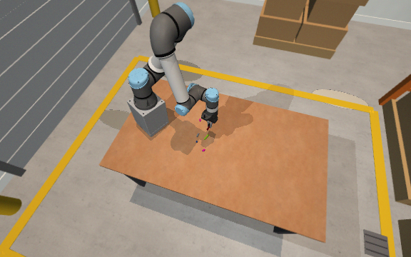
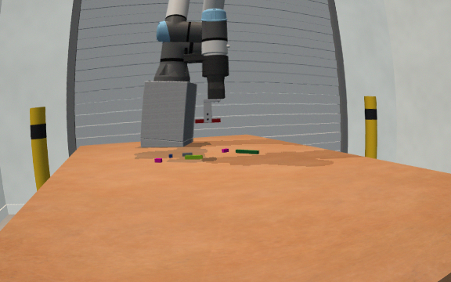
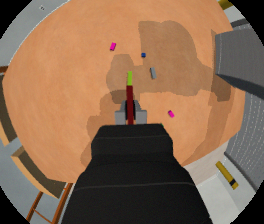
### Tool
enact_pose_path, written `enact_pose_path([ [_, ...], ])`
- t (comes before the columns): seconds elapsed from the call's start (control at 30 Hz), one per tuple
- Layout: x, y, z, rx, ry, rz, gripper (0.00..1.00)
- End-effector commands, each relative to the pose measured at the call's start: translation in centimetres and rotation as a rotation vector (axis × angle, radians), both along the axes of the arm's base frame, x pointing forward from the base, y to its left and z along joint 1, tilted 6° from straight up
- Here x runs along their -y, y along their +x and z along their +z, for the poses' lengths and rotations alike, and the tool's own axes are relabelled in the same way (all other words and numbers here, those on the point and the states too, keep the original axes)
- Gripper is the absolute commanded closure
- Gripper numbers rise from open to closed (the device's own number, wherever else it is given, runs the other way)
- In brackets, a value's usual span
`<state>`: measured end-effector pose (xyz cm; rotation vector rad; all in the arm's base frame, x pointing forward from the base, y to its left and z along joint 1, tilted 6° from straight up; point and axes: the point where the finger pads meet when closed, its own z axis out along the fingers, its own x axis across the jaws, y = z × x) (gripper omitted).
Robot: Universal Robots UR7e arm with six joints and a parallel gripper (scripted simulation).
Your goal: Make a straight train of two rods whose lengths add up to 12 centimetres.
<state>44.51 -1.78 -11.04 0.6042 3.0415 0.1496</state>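
surface [image 2: 225, 219]: matt, wood-look orange-brown, faint grain. rods: smooth, flat colour, plastic-like, e.g. red rod [image 2: 207, 121], green rod [image 2: 247, 151]. claw [image 2: 208, 117]: pale grey, matt metal look. arm [image 1: 174, 76]: dark grey, satin, blue caps.

The orange-brown table [image 2: 225, 219] is carrying small rods in plain colours — a lime rod [image 2: 193, 157], a dark green rod [image 2: 247, 151], two magenta rods [image 2: 158, 160] [image 2: 225, 150], a blue rod [image 2: 171, 156] and a grey rod [image 2: 187, 154] — while a red rod [image 2: 207, 121] is showing at the grey gripper [image 2: 208, 120].
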Motion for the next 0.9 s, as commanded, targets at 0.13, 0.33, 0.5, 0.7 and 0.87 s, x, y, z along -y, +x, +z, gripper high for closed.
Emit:
enact_pose_path([
  [0.13,-1.49,0.77,0.31,-0.004,0.004,-0.068,0.76],
  [0.33,-1.58,0.81,0.32,-0.005,0.005,-0.072,0.76],
  [0.5,-1.58,0.81,0.32,-0.005,0.005,-0.072,0.76],
  [0.7,-1.58,0.81,0.32,-0.005,0.005,-0.072,0.76],
  [0.87,-1.58,0.82,0.22,-0.005,0.005,-0.072,0.76],
])
